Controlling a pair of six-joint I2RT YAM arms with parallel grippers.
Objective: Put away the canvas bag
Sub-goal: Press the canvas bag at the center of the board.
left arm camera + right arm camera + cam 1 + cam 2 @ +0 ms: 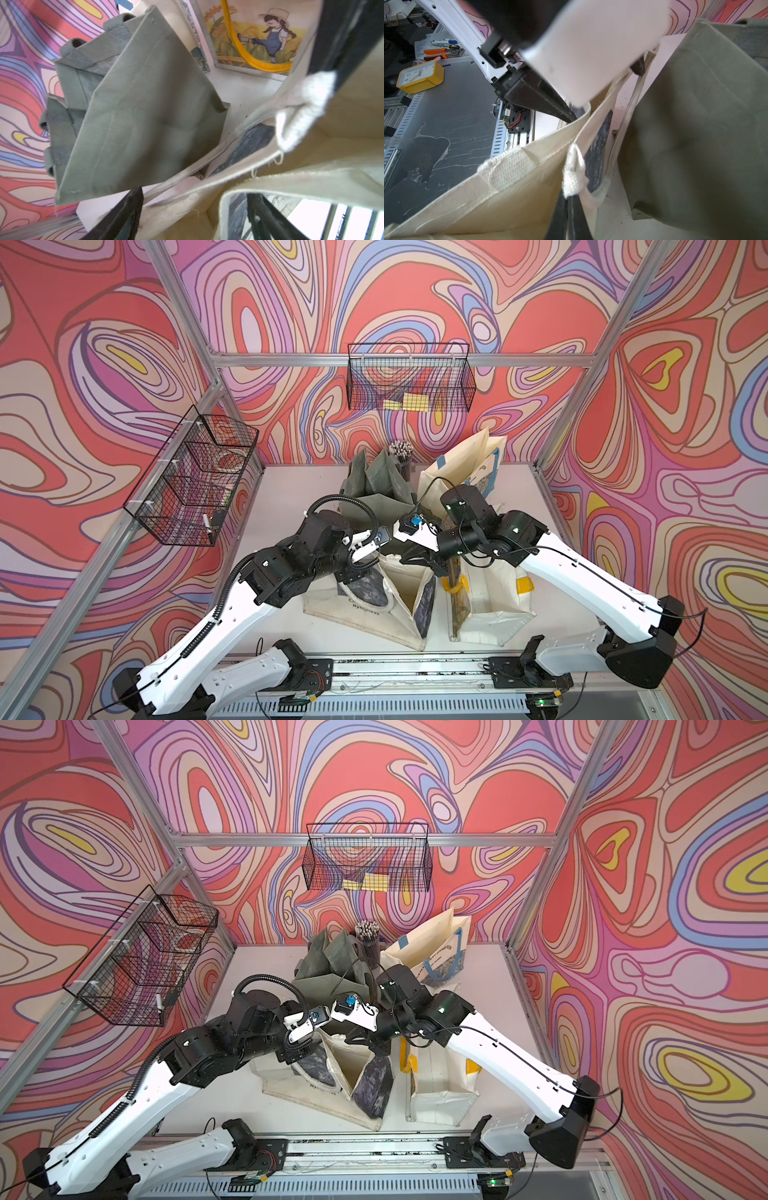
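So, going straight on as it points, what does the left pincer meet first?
Likely the rim of the cream bag, between the open fingers of the left pincer; the green bag stands behind.

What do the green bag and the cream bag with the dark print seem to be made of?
Green bag: probably woven canvas, matte; fine ribs, stitched seams. Cream bag: likely unbleached cotton canvas, matte; coarse weave at the handle, frayed threads.

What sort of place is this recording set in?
Most likely a robotics lab test cell, not a home: an aluminium frame hung with swirl-printed walls, two arms bolted to a rail at the front, and, in the right wrist view, pliers and a clock on a bench beyond.
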